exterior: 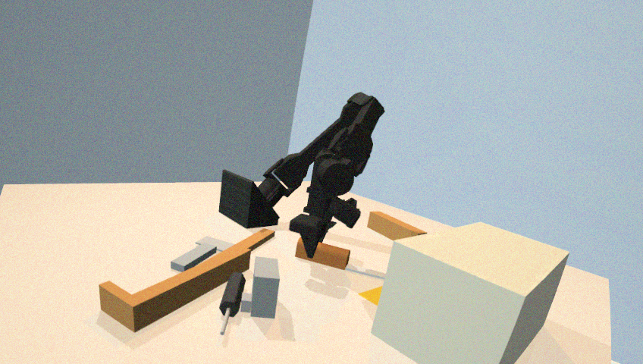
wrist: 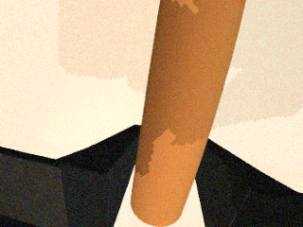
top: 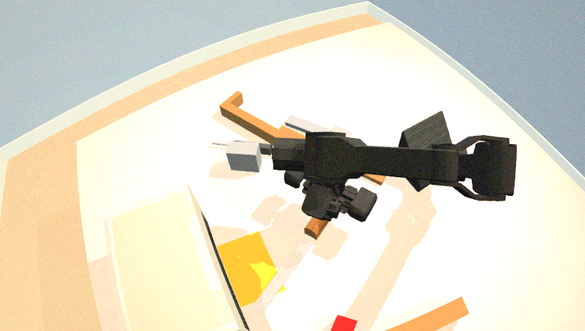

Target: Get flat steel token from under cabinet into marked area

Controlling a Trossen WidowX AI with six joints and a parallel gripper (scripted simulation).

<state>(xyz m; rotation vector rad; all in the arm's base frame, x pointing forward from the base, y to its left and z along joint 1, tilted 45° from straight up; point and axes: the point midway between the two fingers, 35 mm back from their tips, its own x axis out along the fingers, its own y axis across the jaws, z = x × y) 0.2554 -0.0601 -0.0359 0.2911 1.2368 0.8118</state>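
So, claw (exterior: 311,252) clamped on an orange cylinder handle (wrist: 189,89), fingers dark on both sides of it in wrist view; handle runs up toward frame top. In ext. view claw points down at center frame, handle (exterior: 325,253) just above table w/ thin grey rod (exterior: 365,271) extending right toward cabinet (exterior: 464,293) at lower right. Yellow marked area (top: 246,266) sits beside cabinet front, lower center of top view. Token not visible in any view. L-shaped orange bar (exterior: 180,281) lower left, grey block (exterior: 265,286) center-left, red square (top: 343,323) bottom edge. No readable text or labels anywhere.
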